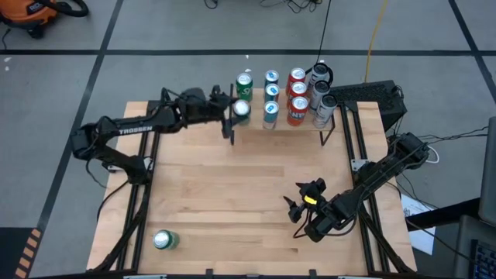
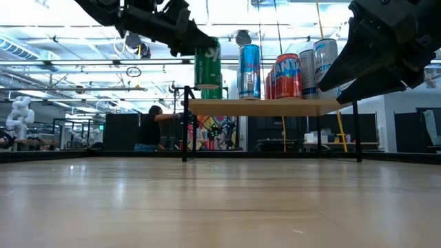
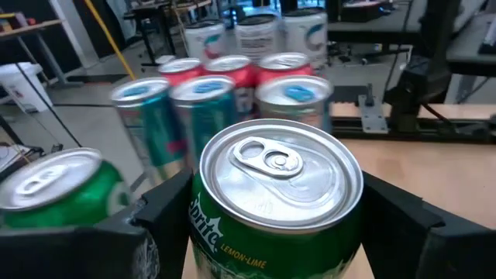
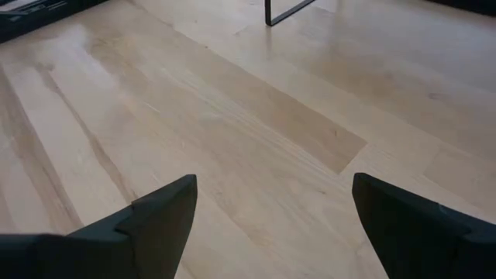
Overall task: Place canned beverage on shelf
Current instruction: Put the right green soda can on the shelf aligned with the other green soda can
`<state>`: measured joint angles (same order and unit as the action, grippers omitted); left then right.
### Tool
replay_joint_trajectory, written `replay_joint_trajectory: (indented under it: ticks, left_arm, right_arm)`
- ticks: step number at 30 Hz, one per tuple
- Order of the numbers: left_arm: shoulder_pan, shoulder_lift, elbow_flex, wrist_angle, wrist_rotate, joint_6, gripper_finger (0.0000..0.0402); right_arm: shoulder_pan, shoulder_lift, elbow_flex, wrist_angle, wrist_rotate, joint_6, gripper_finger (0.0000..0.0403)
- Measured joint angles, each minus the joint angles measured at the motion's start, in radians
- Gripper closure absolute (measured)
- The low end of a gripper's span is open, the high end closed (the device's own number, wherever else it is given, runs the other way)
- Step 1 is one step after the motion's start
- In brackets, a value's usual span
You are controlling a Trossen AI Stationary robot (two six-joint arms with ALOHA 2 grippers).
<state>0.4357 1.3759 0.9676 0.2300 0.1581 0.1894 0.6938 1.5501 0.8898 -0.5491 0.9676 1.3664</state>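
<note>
A green Sprite can [image 1: 242,109] was found clamped in the left gripper [image 1: 237,111] at the shelf's [image 2: 275,107] front left corner, not yet released. One green can [image 1: 164,240] remained on the table. The right gripper [image 1: 298,208] was spread, empty.

The Sprite can [image 1: 242,109] sits between the left gripper's [image 1: 236,111] fingers at the shelf's [image 2: 275,107] left end — another can [image 1: 244,83] stands just behind it, and rows of cans [image 1: 297,97] fill the shelf to its right. One more can [image 1: 164,240] lies on the table [image 1: 232,186] at the near left, well apart from both grippers. Nothing sits between the right gripper's [image 1: 298,206] spread fingers — only bare table, at the near right.
</note>
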Motion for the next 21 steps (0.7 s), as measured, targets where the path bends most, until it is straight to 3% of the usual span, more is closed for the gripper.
replay_joint_trajectory:
  ticks: [11,21]
  left_arm:
    - [0.087,0.128,0.008,0.107,0.080,-0.027,0.0114]
    - [0.125,0.138,0.009,0.112,0.106,-0.023,0.0109]
  right_arm:
    - [-0.011,0.000,0.000,0.000,0.000,-0.017,0.0069]
    - [-0.012,0.000,0.000,0.000,0.000,-0.020,0.0069]
